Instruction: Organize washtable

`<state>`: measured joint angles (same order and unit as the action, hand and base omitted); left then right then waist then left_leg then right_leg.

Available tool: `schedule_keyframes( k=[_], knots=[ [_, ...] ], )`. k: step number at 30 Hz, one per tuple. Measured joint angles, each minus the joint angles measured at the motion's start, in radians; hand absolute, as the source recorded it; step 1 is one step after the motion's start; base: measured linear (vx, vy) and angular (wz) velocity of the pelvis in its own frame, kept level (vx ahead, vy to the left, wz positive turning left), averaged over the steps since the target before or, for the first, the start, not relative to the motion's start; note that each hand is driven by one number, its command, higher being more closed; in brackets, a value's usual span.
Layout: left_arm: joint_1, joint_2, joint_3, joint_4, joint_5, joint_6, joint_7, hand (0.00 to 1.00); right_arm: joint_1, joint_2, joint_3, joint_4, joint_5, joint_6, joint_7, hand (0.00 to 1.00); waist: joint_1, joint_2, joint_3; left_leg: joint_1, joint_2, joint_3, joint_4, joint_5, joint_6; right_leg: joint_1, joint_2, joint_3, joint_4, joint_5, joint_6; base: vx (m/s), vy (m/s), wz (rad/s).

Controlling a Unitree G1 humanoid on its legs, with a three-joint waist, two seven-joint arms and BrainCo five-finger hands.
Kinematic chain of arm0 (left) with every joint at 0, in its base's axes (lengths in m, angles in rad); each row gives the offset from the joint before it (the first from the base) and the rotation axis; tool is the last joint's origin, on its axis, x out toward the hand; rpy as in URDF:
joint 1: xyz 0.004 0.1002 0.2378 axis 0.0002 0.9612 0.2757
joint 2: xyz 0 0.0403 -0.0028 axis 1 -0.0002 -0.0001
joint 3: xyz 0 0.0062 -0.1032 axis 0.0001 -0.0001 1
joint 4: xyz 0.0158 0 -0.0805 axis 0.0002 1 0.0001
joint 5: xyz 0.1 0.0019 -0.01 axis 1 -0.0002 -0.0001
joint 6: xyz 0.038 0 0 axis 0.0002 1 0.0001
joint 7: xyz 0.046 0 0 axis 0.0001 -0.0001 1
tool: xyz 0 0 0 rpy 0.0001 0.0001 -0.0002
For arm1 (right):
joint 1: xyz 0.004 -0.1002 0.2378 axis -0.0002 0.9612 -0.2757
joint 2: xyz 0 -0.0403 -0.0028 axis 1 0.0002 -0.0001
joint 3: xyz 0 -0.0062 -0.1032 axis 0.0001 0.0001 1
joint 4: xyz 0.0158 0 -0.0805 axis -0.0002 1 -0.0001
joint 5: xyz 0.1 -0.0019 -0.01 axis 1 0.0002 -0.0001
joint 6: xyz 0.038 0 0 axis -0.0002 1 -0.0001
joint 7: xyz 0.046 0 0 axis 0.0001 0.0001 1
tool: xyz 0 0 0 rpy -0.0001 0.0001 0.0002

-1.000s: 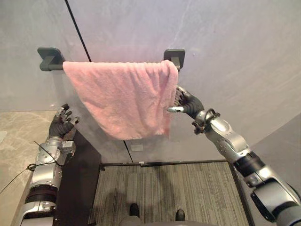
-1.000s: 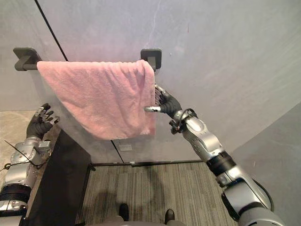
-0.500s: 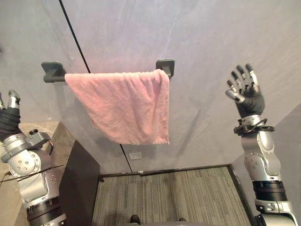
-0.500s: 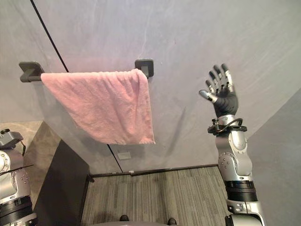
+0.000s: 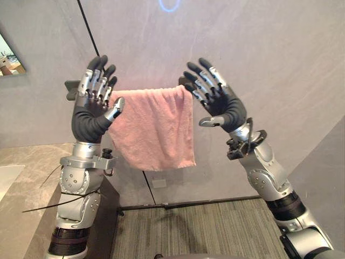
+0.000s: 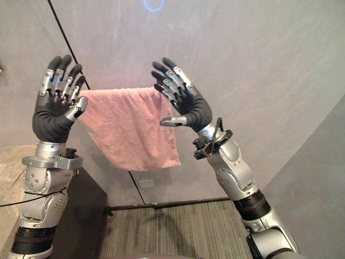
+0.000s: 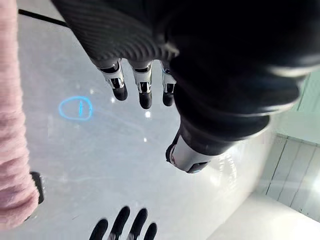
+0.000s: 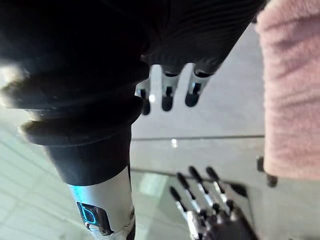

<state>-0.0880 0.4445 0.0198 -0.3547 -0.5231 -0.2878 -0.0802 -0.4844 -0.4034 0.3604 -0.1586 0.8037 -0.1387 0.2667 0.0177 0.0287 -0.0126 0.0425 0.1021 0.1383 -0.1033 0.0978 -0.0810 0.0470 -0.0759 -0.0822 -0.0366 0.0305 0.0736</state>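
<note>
Far left: pale marble counter [image 5: 21,178] with a dark cabinet side [image 5: 102,216] below it. Left hand [image 5: 94,113] is raised above the counter edge, palm toward the wall, fingers straight and spread, thumb out, holding nothing. Its thumb tip overlaps the towel's left edge in the head views; cannot tell if it touches. Left wrist view confirms straight fingers [image 7: 145,92] with bare wall past them.

Dark rail bracket [image 5: 71,86] peeks out just beside the left hand's fingers. Pink towel [image 5: 153,129] hangs draped over the rail on the grey wall [image 5: 280,65], between the two hands, upper edge level, lower edge slanting down to a corner on the right side. A thin black seam [image 5: 89,27] runs down the wall behind the left hand. A blue ring of light [image 5: 168,4] sits on the wall above the towel.

Right hand [image 5: 221,105] is up just right of the towel's upper right corner, fingers wide and extended, thumb pointing toward the towel, nothing gripped. Striped grey carpet [image 5: 199,226] lies below.
</note>
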Motion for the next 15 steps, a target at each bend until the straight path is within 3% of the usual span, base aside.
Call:
schedule_keyframes(
  k=[5,10,15],
  knots=[
    [0.001,0.010,-0.066,0.101,-0.030,0.036,-0.061,0.00,-0.044,-0.049,0.112,0.045,0.006,0.029,0.028,0.00,-0.002,0.000,0.000,-0.003,0.000,0.006,0.000,0.000,0.000,-0.003,0.001,0.005,0.000,0.008,-0.005,0.06,-0.010,-0.05],
    [0.000,0.016,-0.098,0.168,-0.059,0.049,-0.072,0.00,-0.077,-0.083,0.166,0.136,0.006,0.040,0.041,0.00,-0.002,0.002,0.003,-0.025,0.003,0.015,0.000,0.001,0.000,-0.036,0.005,0.015,0.008,0.010,-0.007,0.00,-0.004,-0.07],
    [-0.022,0.109,-0.148,0.270,-0.126,0.072,-0.116,0.00,-0.078,-0.095,0.179,0.147,0.006,0.041,0.041,0.00,-0.002,0.003,0.036,-0.067,0.004,0.022,0.000,0.007,0.000,-0.087,0.004,0.027,0.018,0.014,-0.009,-0.04,0.008,-0.05]
  ],
)
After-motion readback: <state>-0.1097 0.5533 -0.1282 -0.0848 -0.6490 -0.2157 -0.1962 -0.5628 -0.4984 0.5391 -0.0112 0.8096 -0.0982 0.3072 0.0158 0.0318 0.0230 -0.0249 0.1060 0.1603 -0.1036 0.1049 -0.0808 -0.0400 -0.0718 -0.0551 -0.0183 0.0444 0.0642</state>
